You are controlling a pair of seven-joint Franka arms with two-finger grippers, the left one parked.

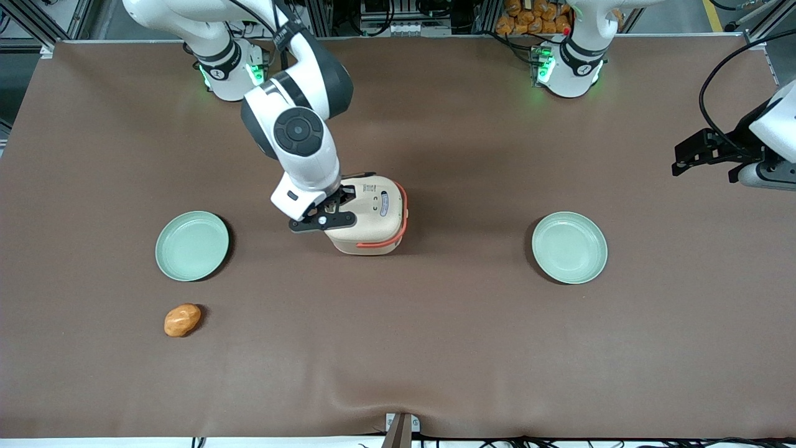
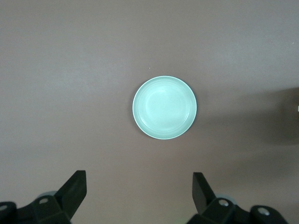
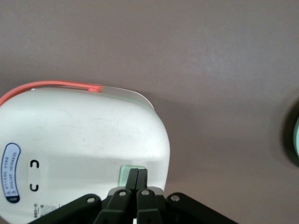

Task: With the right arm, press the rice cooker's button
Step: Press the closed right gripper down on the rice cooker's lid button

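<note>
Three cameras: one high overview, two wrist close-ups.

Front view looks steeply down from high over the whole table (image 1: 435, 348). Right wrist view stares down past the closed gripper (image 3: 137, 179), close above the rice cooker (image 3: 84, 140), shared with the overview (image 1: 373, 214). Left wrist view hangs higher, straight over one green plate (image 2: 164, 108), seen also from the front (image 1: 569, 247).

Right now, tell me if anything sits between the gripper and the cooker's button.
Nothing visible does. The gripper, fingers shut together, is right at the button on the rice cooker lid; whether it touches, I cannot tell. Both plates and the orange lump lie well away.
</note>
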